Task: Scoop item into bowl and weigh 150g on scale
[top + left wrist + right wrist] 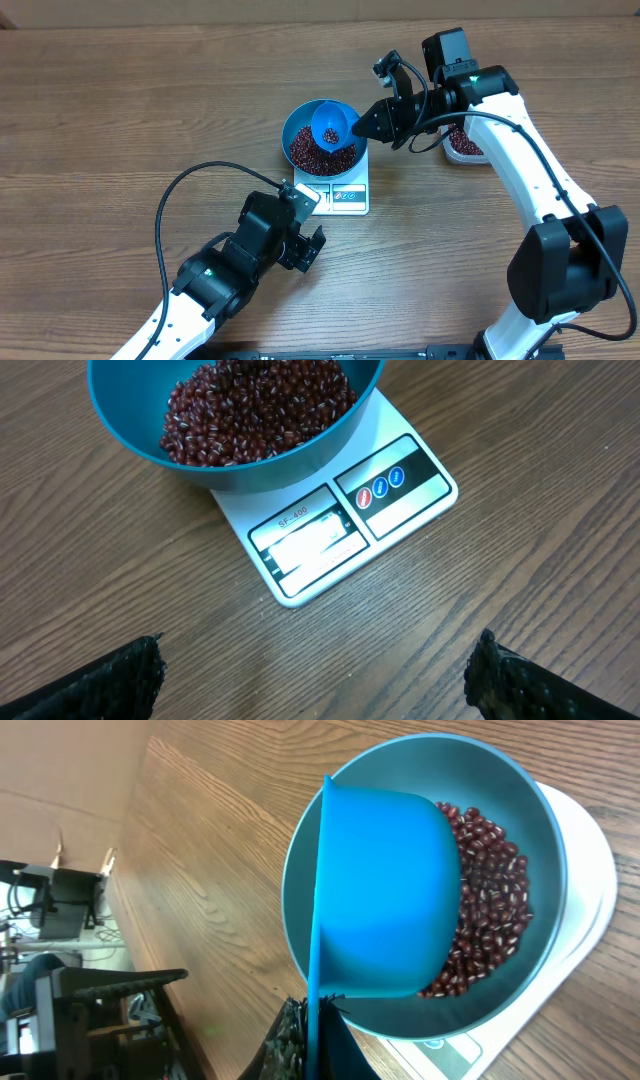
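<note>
My right gripper [362, 123] pinches the handle of the small blue plastic scoop [385, 890], over the deep round blue bowl [289, 128] on the flat white square scale [345, 192]. The tiny red-brown beans [250, 405] heaped inside look light, hard, roll-prone; I'd grip only the stiff handle. My left gripper [310, 224] gapes wide, near-left.

A robotics lab bench is what is being shown here. A plain wood-grain table [120, 100] is seen, reached over by two robot arms, the left arm [215, 282] and the right arm [520, 150], with a black cable [161, 220] looped across the top. Off to one side of the fingers [288, 1042] of the right gripper [312, 1038], past the table's edge, dark equipment stands and wiring [60, 905] are glimpsed.
</note>
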